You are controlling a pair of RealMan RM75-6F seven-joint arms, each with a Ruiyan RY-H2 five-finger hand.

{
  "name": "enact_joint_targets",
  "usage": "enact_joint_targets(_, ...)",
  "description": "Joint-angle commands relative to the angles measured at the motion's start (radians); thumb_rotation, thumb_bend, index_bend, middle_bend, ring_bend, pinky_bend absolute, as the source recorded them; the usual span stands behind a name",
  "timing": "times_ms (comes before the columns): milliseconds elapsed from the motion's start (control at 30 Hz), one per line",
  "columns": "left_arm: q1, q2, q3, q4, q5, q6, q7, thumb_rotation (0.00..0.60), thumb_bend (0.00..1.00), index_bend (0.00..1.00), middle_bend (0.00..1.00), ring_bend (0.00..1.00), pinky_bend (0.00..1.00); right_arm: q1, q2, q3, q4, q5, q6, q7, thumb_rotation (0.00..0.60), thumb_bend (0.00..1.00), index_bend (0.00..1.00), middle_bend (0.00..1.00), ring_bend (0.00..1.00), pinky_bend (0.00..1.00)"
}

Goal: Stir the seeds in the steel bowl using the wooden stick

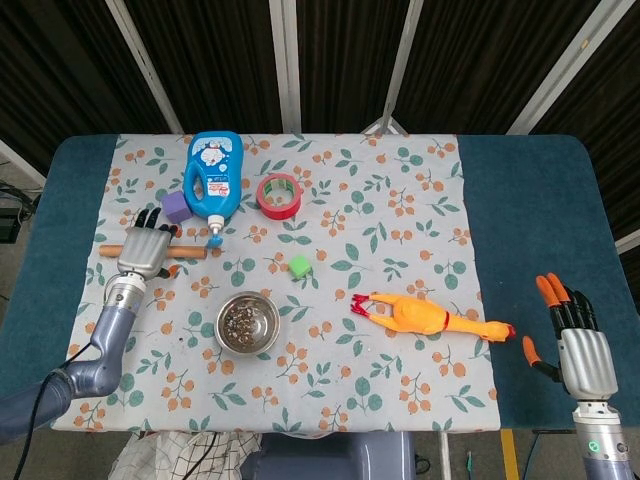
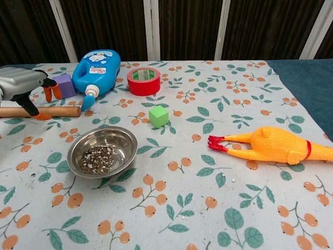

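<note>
Left hand [image 1: 146, 249] over wooden stick [image 1: 187, 251], fingers [image 2: 48, 94] around it; stick lies flat on surface [image 1: 520, 200], left of steel bowl [image 1: 248, 322]. Seeds [image 2: 98, 159] inside bowl. Right hand [image 1: 577, 340] well apart at right edge, fingers spread, holding nothing. Rubber chicken [image 1: 430, 318] right of bowl, green cube [image 1: 299, 266] behind bowl.

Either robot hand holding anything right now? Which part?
Left robot hand lies over the wooden stick near its middle; a closed grip cannot be told. Right robot hand is open, holding nothing.

A lab-like test station: cloth-covered table [image 1: 520, 200] before dark curtains [image 1: 220, 60] and metal frame bars [image 1: 285, 60].
</note>
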Motion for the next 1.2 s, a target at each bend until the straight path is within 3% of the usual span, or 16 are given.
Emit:
enact_joint_targets(33, -0.012, -0.014, 0.001, 0.013, -0.004, -0.008, -0.006, 0.600, 0.37, 0.33, 0.37, 0.01, 0.00, 0.000, 0.000, 0.000, 0.000, 0.001, 0.000, 0.001, 0.600, 0.45, 0.00, 0.03, 0.00, 0.00)
enact_joint_targets(767, -0.040, -0.051, 0.034, 0.060, -0.022, -0.029, -0.034, 0.600, 0.42, 0.39, 0.45, 0.03, 0.00, -0.001, 0.000, 0.002, -0.004, 0.008, -0.004, 0.002, 0.600, 0.45, 0.00, 0.06, 0.00, 0.00)
enact_joint_targets(1200, -0.029, -0.045, 0.056, 0.058, 0.000, -0.017, -0.068, 0.600, 0.61, 0.51, 0.60, 0.09, 0.00, -0.003, -0.002, 0.001, -0.005, 0.006, 0.000, -0.006, 0.600, 0.45, 0.00, 0.07, 0.00, 0.00)
